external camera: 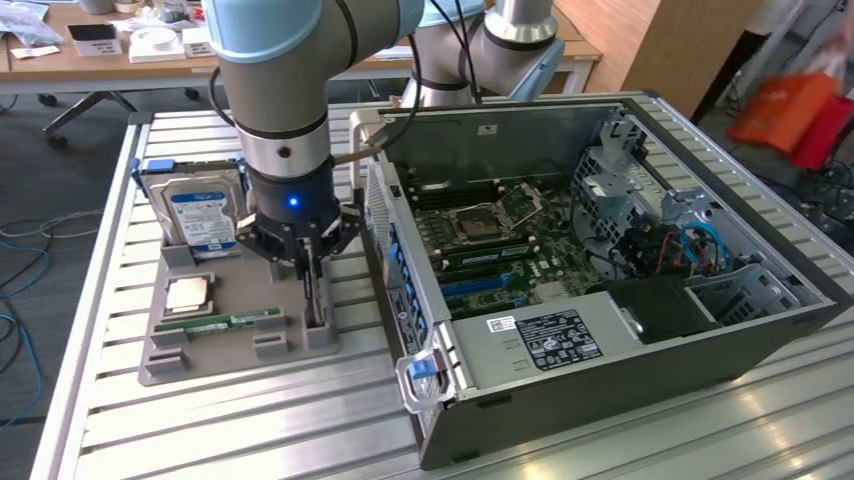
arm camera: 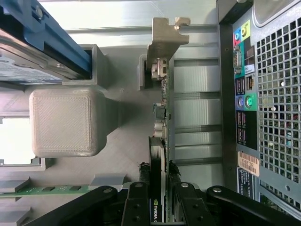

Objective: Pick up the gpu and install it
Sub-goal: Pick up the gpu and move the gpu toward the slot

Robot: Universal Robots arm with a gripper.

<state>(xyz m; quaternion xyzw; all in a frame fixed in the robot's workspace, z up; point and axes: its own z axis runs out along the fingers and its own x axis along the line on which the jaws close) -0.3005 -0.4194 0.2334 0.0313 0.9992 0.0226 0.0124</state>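
Heads up, your arm [external camera: 274, 90] reaches straight down over the grey holder tray [external camera: 214, 365] on the slatted counter [external camera: 267, 430]. The fingers [arm camera: 138, 202] are pinched in on the gpu [arm camera: 160, 157], one on each flat face of the card. In the wrist view I see no gap between them and the board, so you've got hold of it.

The gpu stands on its long edge in the slot along the tray's edge that faces the open computer case [external camera: 747, 330]. Its silvery bracket [arm camera: 164, 42] is at the end away from the fingers. Its lower edge looks down in the slot, not lifted.

Rest of the tray: the hard drive [external camera: 200, 215] stands upright in its cradle at the far corner on the exterior view's left. The cpu [external camera: 187, 293] lies flat nearer the middle, and the green memory stick [external camera: 220, 323] lies just beside it toward the tray's near edge. The case lies on its side just beside the tray, motherboard [external camera: 494, 240] facing up.
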